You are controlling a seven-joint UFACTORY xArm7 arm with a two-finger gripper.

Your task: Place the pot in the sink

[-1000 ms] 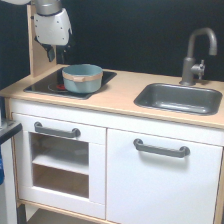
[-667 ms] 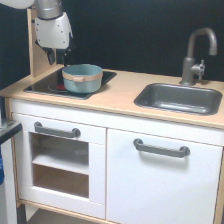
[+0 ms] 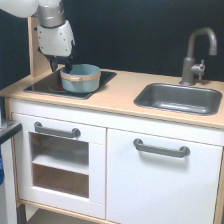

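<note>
Pot (image 3: 80,78) on stove (rim-side), fingers (image 3: 61,65) just beside; spread indiscernible.

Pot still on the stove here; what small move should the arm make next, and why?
Probably lower the hand slightly onto the pot rim and close. The hand sits at the pot's rear edge on the exterior view's left, no grasp is evident, and the sink is empty.

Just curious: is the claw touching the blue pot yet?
Cannot tell. In the exterior view the gripper overlaps the pot rim's far side, hiding any contact or gap.
</note>
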